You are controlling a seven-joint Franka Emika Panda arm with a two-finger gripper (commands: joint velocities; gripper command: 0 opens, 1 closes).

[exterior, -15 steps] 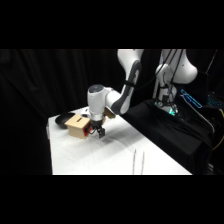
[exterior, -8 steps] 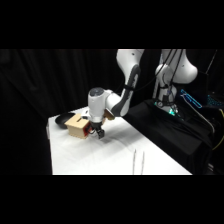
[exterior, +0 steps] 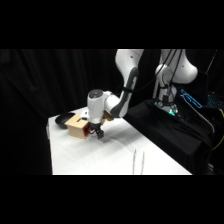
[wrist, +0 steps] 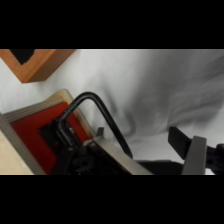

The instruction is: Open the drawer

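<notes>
While fingers (exterior: 96,132) flank its handle (wrist: 95,112), drawer (wrist: 42,122) sits.

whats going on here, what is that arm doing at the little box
The white arm's gripper is down at the front of a tan wooden box on the white table. It is working on the drawer, whose red front and dark handle show in the lower left of the wrist view. One finger sits right by the handle, the other well off to the side. How far out the drawer is cannot be judged. A black dish lies behind the box, and metal tongs lie nearer the camera.
</notes>
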